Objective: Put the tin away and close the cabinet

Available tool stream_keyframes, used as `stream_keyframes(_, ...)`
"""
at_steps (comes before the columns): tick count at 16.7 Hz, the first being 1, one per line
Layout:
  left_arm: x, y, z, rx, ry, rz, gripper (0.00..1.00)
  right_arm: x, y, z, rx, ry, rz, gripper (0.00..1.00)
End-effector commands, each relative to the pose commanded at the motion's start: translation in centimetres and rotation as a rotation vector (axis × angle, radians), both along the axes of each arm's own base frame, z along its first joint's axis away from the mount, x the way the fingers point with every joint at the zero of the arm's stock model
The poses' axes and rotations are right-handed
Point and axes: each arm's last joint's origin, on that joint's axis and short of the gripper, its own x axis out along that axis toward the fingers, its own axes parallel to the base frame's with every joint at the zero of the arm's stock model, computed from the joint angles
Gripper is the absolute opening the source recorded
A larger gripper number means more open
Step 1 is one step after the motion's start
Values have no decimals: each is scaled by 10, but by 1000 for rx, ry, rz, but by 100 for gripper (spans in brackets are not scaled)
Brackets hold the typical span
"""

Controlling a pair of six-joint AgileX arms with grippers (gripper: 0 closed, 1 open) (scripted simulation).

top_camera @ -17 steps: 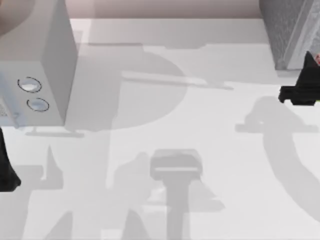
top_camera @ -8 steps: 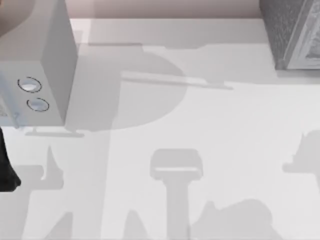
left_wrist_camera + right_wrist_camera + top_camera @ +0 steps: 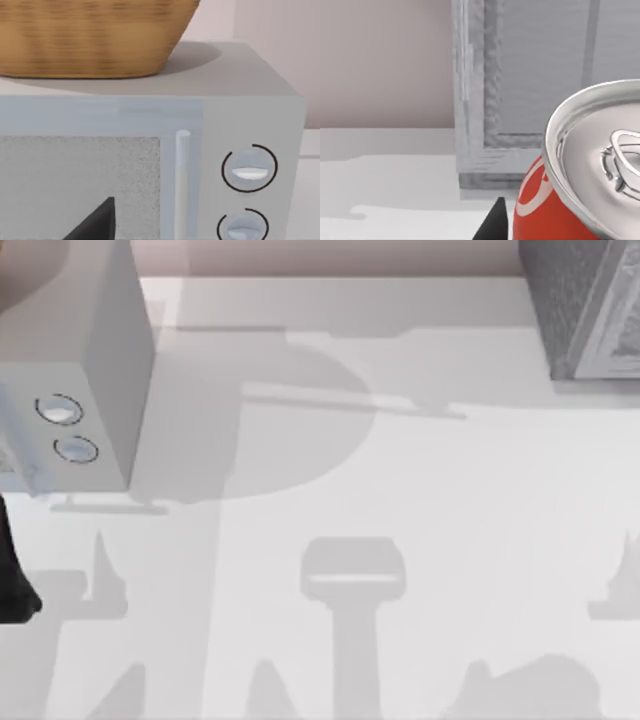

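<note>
pale white table [image 3: 420, 490]; cabinet [image 3: 585, 305] far right; tin [image 3: 580, 195] before it

Rendered tabletop, kitchen-like setup. Plain white table [image 3: 400, 490] against a pale pinkish wall [image 3: 385, 60]. Pale grey microwave [image 3: 240, 115] with two round dials [image 3: 249, 169] and a door handle [image 3: 182, 180] at the table's left, a woven wicker basket [image 3: 90, 35] on top of it. Dark grey speckled cabinet [image 3: 565, 300] at the far right, panel door framed. Red drink can [image 3: 555, 210] close by the cabinet.
</note>
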Motion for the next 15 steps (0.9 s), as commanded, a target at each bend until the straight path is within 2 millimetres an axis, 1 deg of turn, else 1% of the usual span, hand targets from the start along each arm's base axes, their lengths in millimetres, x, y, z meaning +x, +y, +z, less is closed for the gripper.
stream_keyframes(5,0,0,0,0,0,0,100,0,0,1,2,0,2,0)
stream_keyframes(7,0,0,0,0,0,0,100,0,1,9,3,3,5,0)
stream_keyframes(8,0,0,0,0,0,0,100,0,1,17,3,5,6,0)
stream_keyframes(9,0,0,0,0,0,0,100,0,2,27,4,8,8,0)
stream_keyframes(11,0,0,0,0,0,0,100,2,3,57,4,13,8,0)
stream_keyframes(13,0,0,0,0,0,0,100,7,5,94,4,17,7,0)
stream_keyframes(15,0,0,0,0,0,0,100,16,7,136,3,19,4,0)
